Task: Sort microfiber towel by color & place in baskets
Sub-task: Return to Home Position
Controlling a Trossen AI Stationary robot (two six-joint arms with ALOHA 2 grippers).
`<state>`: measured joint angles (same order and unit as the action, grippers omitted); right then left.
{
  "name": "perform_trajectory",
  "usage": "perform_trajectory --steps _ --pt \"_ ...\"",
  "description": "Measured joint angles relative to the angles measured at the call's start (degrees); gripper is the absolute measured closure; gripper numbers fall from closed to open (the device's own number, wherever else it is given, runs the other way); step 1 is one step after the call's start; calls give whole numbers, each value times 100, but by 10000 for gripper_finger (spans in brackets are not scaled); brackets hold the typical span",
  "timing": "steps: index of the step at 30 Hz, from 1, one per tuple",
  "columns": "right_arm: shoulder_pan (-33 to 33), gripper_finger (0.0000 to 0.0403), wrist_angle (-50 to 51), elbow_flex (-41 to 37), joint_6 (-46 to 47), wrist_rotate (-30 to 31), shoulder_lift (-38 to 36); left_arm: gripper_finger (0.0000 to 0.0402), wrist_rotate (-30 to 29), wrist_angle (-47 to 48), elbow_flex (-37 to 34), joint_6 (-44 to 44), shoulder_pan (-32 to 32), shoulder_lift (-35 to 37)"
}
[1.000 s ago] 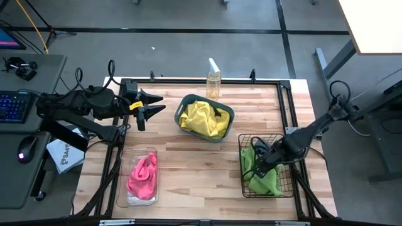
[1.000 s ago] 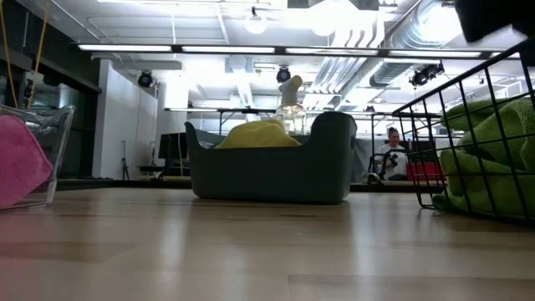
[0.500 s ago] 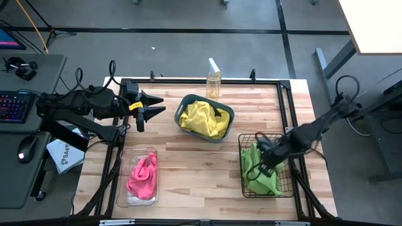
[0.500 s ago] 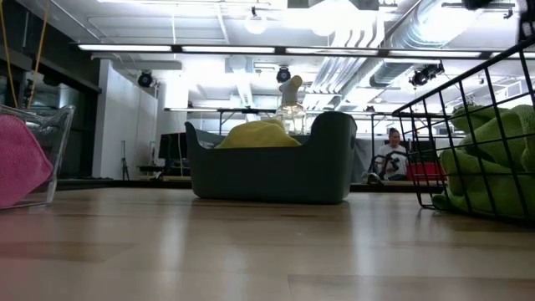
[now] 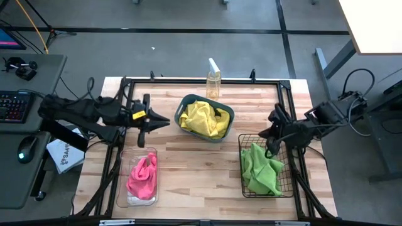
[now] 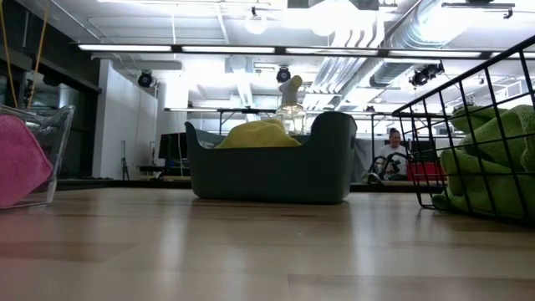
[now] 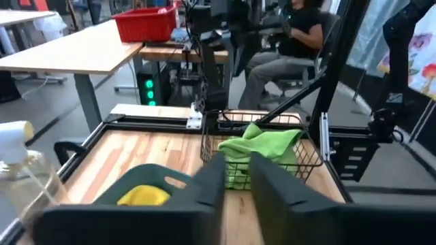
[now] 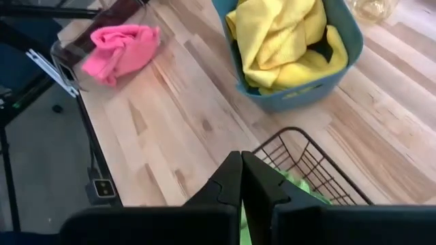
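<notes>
The teal tub (image 5: 225, 113) holds yellow towels (image 5: 204, 119) at the table's middle far side. The black wire basket (image 5: 287, 182) at the right holds a green towel (image 5: 260, 169). The clear tub (image 5: 125, 163) at the near left holds a pink towel (image 5: 142, 176). My left gripper (image 5: 164, 121) hovers left of the teal tub, its fingers (image 7: 208, 187) a narrow gap apart, empty. My right gripper (image 5: 271, 132) hovers over the wire basket's far edge, shut and empty; its fingers (image 8: 228, 177) lie together.
A clear spray bottle (image 5: 213, 78) stands at the far edge behind the teal tub. Bare wood lies between the three bins (image 5: 195, 169). A person sits at a desk beyond the table's right side (image 7: 293, 34).
My right gripper has risen out of the wire basket and drawn back toward the far right; the green towel stays lying in the basket. My left gripper has shifted toward the near edge and turned.
</notes>
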<state>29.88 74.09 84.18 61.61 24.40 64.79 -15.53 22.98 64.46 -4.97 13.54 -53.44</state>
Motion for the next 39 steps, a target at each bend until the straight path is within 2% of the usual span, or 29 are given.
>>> perform_trajectory --steps 1,3,11,17,23,32,35,39 --pt "-39 402 -23 21 -28 -8 2 371 2 -283 -301 -4 2 105" --pt "-90 402 -75 29 -101 -46 2 392 -8 -828 -1049 -139 -13 355" --pt "-409 403 -156 29 -362 -59 4 399 -155 -3633 -4139 -946 -296 1574" --pt "-832 403 -202 31 -443 -210 4 401 -339 -4890 -5485 -1143 -499 2525" --pt "-1001 403 -250 31 -793 -358 4 401 -372 -5207 -6329 -1433 -573 3351" --pt "-637 403 -272 -2 -1262 -404 1 401 -591 -4761 -6377 -1527 -571 4004" --pt "-511 403 -437 -471 -1173 -683 -203 402 -603 -4567 -6379 -1549 -571 3997" --pt "-410 403 -1510 -1794 -1021 -915 -833 401 -593 -4410 -6378 -1508 -571 3995"
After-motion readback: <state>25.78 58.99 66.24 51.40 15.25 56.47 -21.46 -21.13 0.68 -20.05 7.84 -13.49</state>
